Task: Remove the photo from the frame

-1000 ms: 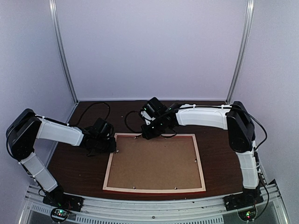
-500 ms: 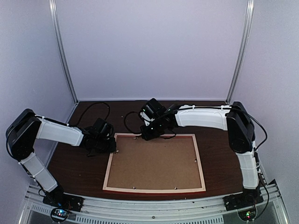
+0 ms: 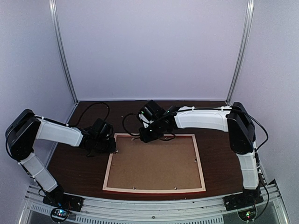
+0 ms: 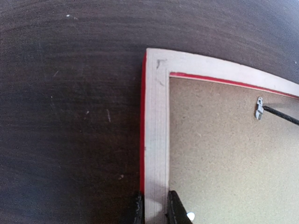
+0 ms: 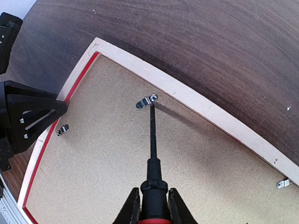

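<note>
Dark wood-grain table, faintly scuffed and speckled up close. Flat on it lies the frame, back side up, pale wood rim showing, a red strip along its near side. It sits centred, close to the table's near edge.

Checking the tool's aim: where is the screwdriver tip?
Right wrist view: the screwdriver tip is at a metal clip by the far rim of the frame.

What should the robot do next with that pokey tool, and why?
Probably nudge the screwdriver tip sideways to swing the metal clip off the backing board. The right fingers hold the tool with its tip right at that clip, which lies over the board, and the left fingers pinch the frame rim to steady it.
</note>
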You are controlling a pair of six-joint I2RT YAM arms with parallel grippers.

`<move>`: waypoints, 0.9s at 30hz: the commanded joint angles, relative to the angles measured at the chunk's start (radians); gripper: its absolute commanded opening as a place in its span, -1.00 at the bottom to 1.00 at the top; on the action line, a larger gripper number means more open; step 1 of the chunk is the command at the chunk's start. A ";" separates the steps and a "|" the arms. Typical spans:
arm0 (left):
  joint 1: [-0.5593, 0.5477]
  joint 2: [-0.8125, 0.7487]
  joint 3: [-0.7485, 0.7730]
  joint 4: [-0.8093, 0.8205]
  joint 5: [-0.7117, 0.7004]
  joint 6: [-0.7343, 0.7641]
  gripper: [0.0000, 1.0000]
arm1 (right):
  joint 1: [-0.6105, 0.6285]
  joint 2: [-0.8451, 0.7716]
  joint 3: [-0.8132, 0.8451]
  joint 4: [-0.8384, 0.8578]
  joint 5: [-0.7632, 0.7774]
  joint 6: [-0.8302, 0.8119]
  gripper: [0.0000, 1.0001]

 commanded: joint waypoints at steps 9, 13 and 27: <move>0.005 -0.017 -0.051 -0.115 0.001 0.012 -0.69 | 0.007 -0.088 -0.048 -0.040 0.066 -0.002 -1.00; 0.005 -0.033 -0.044 -0.126 -0.015 0.037 -0.66 | 0.007 -0.134 -0.082 -0.050 0.091 -0.007 -1.00; 0.007 -0.075 0.124 -0.230 -0.074 0.192 -0.22 | -0.001 -0.391 -0.315 -0.123 0.256 -0.018 -1.00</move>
